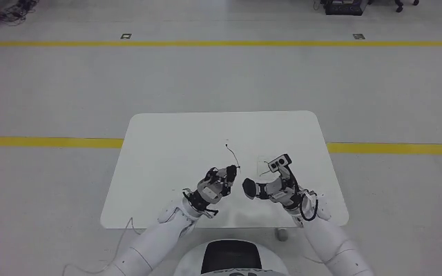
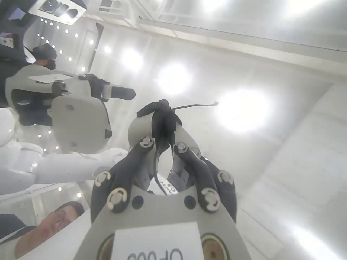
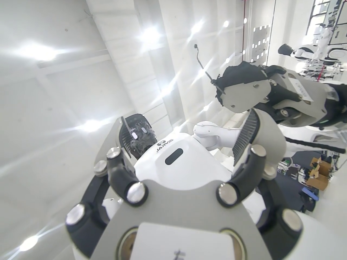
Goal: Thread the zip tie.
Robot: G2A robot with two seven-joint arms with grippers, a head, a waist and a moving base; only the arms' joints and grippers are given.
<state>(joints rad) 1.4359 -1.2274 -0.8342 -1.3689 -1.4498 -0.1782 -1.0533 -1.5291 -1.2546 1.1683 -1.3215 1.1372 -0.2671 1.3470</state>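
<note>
Left gripper [image 2: 162, 110] pinched the zip tie [image 2: 195, 106]; right gripper [image 3: 187, 116], spread wide, probably needed to close squarely on its free end.

Both arms bend inward, wrists tipped upward — left end effector [image 2: 162, 114] pinched on the zip tie [image 2: 195, 106], right end effector [image 3: 189, 133] just beside it, fingers spread.

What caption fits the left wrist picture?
Left tool pinching a thin black plastic zip tie, one end sticking out.
</note>
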